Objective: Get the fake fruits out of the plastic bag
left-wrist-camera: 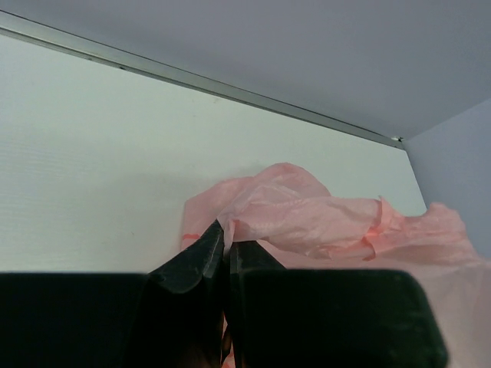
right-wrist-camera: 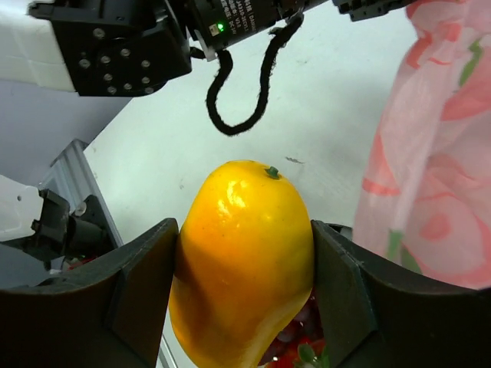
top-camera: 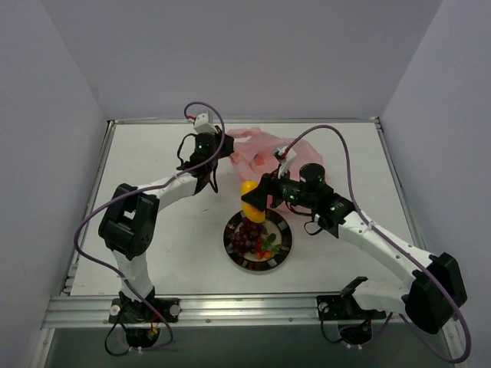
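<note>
Currently held: an orange-yellow mango [right-wrist-camera: 242, 268], clamped across its belly between the two dark pads of the right gripper [right-wrist-camera: 245, 295], stem end up, filling the centre of the right wrist view.
Mango position: mid-frame in the overhead view, hanging just above the upper edge of the plate [top-camera: 230, 253], outside the bag.
Mango handling: a glossy, hard-looking plastic shell, probably hollow and light. It is rounded and slick, so a weak pinch could let it slip. The wide middle, where the pads sit, looks the safest hold.
Left gripper [left-wrist-camera: 225, 244]: jaws pressed together on a fold of the plastic bag [left-wrist-camera: 307, 215], at lower centre of the left wrist view.
Plastic bag: thin, crinkly, translucent pink, crumpled at upper centre of the overhead view. Likely almost weightless and limp, apt to slide or lift unless pinned, and best taken by an edge. Whether any fruit is inside cannot be told.
Plate contents: a dark purple grape bunch [top-camera: 245, 236] and small red pieces [top-camera: 268, 245] with green leaves.
Surface: a white, flat, matte table [top-camera: 153, 176] with a metal rail [top-camera: 230, 308] along the bottom edge.
Room: plain pale walls [top-camera: 230, 54] close on three sides; purple cables [top-camera: 337, 146] loop over both arms.
</note>
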You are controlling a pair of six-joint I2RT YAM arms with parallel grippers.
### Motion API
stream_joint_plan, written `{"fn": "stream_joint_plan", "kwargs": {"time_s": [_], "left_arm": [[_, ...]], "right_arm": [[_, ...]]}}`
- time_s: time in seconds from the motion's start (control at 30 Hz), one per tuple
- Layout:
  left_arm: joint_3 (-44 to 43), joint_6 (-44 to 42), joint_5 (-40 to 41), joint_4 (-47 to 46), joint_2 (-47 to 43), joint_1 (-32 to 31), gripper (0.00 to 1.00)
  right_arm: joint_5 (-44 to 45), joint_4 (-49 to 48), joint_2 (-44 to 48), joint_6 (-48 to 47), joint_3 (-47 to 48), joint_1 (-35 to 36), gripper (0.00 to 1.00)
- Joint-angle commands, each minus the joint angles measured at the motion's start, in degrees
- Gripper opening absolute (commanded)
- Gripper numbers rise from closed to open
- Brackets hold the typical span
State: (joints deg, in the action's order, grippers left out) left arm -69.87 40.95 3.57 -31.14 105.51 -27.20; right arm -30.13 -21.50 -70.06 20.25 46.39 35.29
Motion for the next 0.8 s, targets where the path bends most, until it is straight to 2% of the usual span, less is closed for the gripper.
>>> {"fn": "stream_joint_plan", "kwargs": {"time_s": [0.0,0.13,0.17,0.3,0.5,0.77], "left_arm": [[-4.3,-2.0,1.2,1.6,-0.7,1.0,0.02],[-5.5,-2.1,0.8,1.8,-0.1,1.6,0.02],[-6.4,-2.2,0.7,2.0,0.2,1.6,0.02],[-8.4,-2.2,0.4,2.3,1.0,1.6,0.02],[-8.9,-1.6,0.5,1.9,1.5,2.0,0.02],[-8.0,-0.9,-0.2,0.7,1.9,2.0,0.02]], "right_arm": [[8.5,6.7,7.4,-4.3,-1.0,1.3,0.29],[17.8,11.0,10.8,-3.3,-5.0,5.0,0.29],[19.4,12.4,11.1,-3.1,-5.1,8.2,0.28],[26.2,16.7,9.7,-0.3,-5.0,12.8,0.29],[40.1,18.2,10.7,8.0,-11.4,12.8,0.29],[42.9,15.9,4.5,8.0,-13.3,9.8,0.31]]}}
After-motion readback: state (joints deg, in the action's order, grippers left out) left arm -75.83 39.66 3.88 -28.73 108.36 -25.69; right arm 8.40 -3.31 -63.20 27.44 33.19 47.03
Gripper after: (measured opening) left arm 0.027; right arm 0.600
